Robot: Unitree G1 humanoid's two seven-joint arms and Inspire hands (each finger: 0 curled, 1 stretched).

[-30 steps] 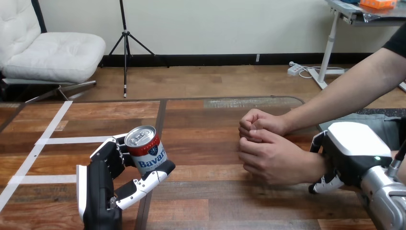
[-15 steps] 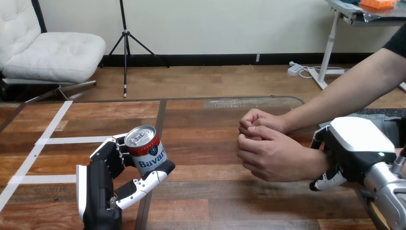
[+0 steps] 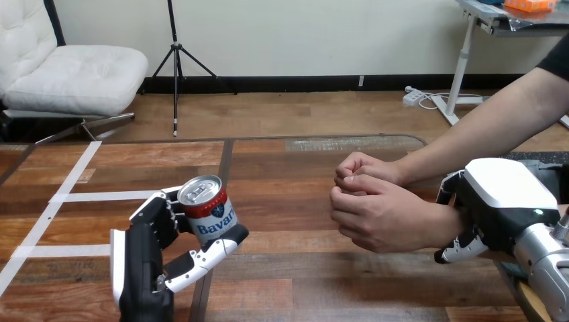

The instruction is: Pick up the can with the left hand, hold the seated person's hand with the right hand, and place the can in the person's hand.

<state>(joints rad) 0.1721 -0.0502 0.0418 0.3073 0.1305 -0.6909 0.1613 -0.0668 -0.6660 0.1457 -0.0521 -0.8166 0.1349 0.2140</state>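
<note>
Your left hand (image 3: pixel 151 249) keeps its fingers clamped on the can (image 3: pixel 211 209), upright at the surface's (image 3: pixel 302 282) left and nudged slightly rightward. Your right hand (image 3: pixel 502 204) has settled with its fingers curled round the person's wrist (image 3: pixel 444 227). The person's hands (image 3: pixel 372 216) stay clasped, so I judge there is no palm ready for the can yet.

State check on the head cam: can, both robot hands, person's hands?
can: slightly tilted, gripped in the left hand.
left hand: fingers curled round the can.
right hand: curled round the person's wrist.
person's hands: both curled closed, touching each other.
</note>
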